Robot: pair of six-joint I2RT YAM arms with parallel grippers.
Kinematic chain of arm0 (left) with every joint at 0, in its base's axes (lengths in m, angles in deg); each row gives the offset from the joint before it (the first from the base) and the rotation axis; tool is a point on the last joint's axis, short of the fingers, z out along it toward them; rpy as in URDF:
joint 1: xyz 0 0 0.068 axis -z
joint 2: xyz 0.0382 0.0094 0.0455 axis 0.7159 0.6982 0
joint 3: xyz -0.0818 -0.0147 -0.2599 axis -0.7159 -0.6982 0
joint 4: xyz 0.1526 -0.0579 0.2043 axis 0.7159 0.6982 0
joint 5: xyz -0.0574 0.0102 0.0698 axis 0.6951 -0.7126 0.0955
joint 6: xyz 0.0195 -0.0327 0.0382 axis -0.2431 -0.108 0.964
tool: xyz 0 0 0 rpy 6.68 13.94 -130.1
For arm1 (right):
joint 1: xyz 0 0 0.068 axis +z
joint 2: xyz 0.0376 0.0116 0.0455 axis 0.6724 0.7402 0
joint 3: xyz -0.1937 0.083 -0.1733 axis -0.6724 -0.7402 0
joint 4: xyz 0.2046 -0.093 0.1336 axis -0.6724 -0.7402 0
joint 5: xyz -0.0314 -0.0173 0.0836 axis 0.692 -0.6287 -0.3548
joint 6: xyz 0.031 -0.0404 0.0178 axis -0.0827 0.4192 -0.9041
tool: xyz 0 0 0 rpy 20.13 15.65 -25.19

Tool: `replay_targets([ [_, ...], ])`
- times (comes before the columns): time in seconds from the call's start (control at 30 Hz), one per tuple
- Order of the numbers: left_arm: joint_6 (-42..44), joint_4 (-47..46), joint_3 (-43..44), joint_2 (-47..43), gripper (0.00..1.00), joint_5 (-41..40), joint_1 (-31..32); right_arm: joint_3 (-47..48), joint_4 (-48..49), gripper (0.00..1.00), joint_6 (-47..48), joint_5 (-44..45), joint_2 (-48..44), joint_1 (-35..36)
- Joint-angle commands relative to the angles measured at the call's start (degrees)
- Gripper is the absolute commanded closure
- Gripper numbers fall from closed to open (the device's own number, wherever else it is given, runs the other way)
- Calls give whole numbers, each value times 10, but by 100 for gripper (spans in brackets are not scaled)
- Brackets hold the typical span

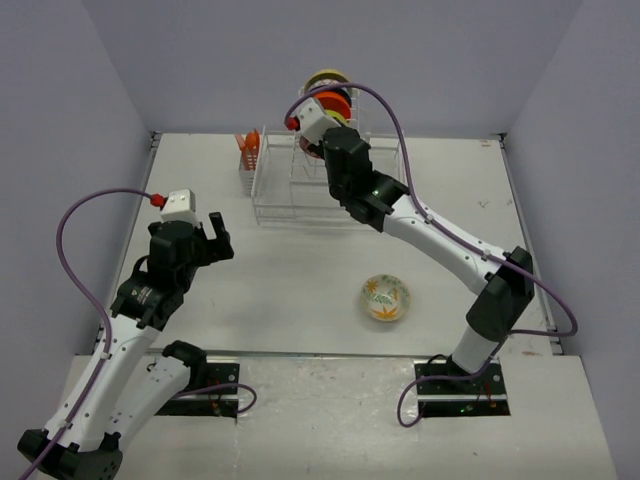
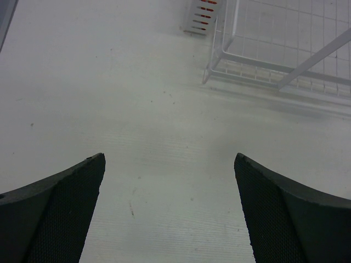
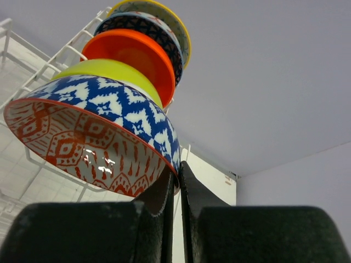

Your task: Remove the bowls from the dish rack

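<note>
right wrist, red-white patterned bowl (image 3: 93, 139) rim pinched between jaws

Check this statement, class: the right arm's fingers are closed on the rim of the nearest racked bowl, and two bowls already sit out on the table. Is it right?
Not quite. Only one, the leaf-patterned bowl, sits out on the table; the top external view shows it. The rest stands: the right arm's fingers are closed on the rim of the nearest racked bowl.
</note>
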Motion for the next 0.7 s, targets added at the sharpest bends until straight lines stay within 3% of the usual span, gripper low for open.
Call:
replay_targets([
  [0.0,13,-21,-4,-1,0,2,3,3,39,100,-15,-6,-48,10],
  [0.33,13,-20,-4,-1,0,2,3,7,-6,100,-60,-38,-82,12],
  [0.67,12,-19,-4,-7,0,-4,3,8,-173,100,-247,-148,-190,12],
])
